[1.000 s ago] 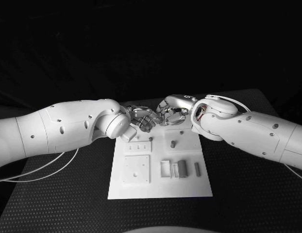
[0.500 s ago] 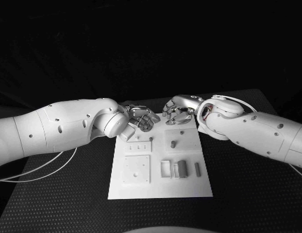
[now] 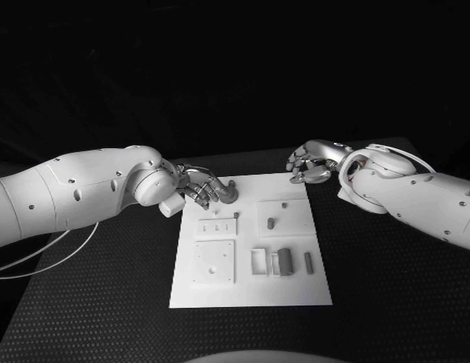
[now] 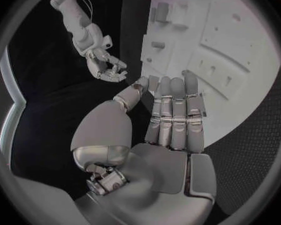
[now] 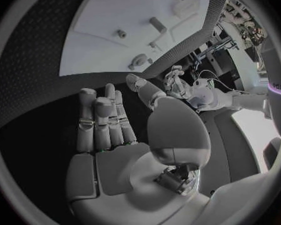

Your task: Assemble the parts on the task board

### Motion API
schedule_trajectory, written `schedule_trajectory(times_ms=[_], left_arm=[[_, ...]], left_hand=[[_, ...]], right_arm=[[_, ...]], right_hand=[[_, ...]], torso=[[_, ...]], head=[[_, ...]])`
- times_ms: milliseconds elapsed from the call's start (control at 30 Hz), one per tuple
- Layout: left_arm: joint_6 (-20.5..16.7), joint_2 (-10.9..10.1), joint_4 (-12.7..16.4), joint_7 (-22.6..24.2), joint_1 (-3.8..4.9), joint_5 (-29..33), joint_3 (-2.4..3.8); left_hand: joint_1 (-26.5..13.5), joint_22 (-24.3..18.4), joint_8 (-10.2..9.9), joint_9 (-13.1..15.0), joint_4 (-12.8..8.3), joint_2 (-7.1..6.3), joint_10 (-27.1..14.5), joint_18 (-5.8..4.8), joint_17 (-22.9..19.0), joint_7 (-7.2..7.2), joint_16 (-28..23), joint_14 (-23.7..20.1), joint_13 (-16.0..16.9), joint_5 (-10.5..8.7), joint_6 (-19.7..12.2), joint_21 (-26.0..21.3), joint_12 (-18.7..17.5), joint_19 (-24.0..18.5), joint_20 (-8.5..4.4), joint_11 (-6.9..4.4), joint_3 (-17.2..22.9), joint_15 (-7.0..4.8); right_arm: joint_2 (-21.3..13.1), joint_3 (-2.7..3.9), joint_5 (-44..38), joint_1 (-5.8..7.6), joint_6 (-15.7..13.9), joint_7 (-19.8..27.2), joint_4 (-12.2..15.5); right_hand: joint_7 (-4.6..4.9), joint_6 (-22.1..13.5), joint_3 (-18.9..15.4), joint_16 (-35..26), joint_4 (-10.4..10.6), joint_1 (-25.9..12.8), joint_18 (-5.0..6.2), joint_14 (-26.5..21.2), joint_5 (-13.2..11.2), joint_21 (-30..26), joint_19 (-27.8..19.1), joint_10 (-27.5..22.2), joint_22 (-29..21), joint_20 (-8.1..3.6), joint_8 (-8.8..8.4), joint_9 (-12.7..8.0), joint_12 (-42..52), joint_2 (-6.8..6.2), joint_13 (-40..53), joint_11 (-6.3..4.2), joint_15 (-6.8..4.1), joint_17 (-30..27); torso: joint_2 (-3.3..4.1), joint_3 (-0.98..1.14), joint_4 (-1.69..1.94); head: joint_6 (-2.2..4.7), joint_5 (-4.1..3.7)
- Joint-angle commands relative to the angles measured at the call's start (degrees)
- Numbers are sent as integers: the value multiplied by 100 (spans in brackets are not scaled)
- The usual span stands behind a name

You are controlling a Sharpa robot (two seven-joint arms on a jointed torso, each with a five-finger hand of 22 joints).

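Note:
The white task board [image 3: 248, 283] lies in the middle of the black table. My left hand [image 3: 200, 187] hovers at its far left corner, fingers straight and side by side with nothing in them [image 4: 172, 110]. My right hand [image 3: 313, 164] is just off the far right corner, apart from the board and holding nothing [image 5: 106, 130]. A small round part [image 3: 233, 187] stands at the board's far edge beside the left fingertips. A short peg [image 3: 271, 224] stands in a square plate. Grey blocks [image 3: 283, 262] lie in the near right section.
Black textured table mat [image 3: 398, 280] surrounds the board on every side. A white cable [image 3: 72, 261] loops under the left arm. Raised square plates [image 3: 214, 262] with small holes sit on the board's left half.
The two hands, which met over the board's far edge, have drawn apart: the right one went right, off the board, and the left one shifted left. The round part now stands uncovered.

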Motion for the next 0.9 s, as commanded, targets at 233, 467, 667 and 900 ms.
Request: schedule_trajectory(times_ms=[233,467,667,900], left_arm=[[1345,-25,-162,-839,8,-1400,-4],[923,131,-266,-849,6,-2023,-149],[751,346,-409,-852,-3,-2197,-337],[652,527,-546,-863,-34,-2341,-335]], left_hand=[[41,240,207,1029,-8,449,-94,11,-9,15,425,-40,281,0,-255,120,406,39,-42,-84,-190,-60],[19,448,264,1339,-3,407,-124,17,-98,-1,776,8,527,0,-322,250,795,156,-129,-173,-174,-161],[-2,544,245,1411,3,326,-38,28,-179,-39,977,134,633,-1,-233,343,1003,317,-198,-251,-158,-252],[-174,632,285,1521,17,289,102,38,-293,-118,1203,312,714,-1,-58,442,1212,525,-282,-346,-201,-361]], right_arm=[[-88,188,597,1,-513,235,-317],[-82,291,708,2,-599,298,-410],[-71,306,712,1,-604,318,-372],[-110,318,720,1,-607,324,-304]], right_hand=[[182,-179,-6,19,-22,76,223,17,36,19,26,65,112,-35,18,8,-21,-1,4,39,15,6],[180,-177,-3,21,-28,87,223,20,35,22,30,66,112,-37,20,10,-22,3,5,38,14,5],[180,-177,-2,21,-33,94,223,22,36,24,32,66,112,-39,21,10,-24,7,5,37,14,3],[180,-178,0,21,-41,104,223,23,35,25,33,66,112,-40,22,11,-26,14,5,37,13,1]], torso=[[-2,-4,8],[2,-9,7],[14,-18,-13],[24,-14,-9]], head=[[-116,128],[-193,148],[-243,139],[-287,111]])
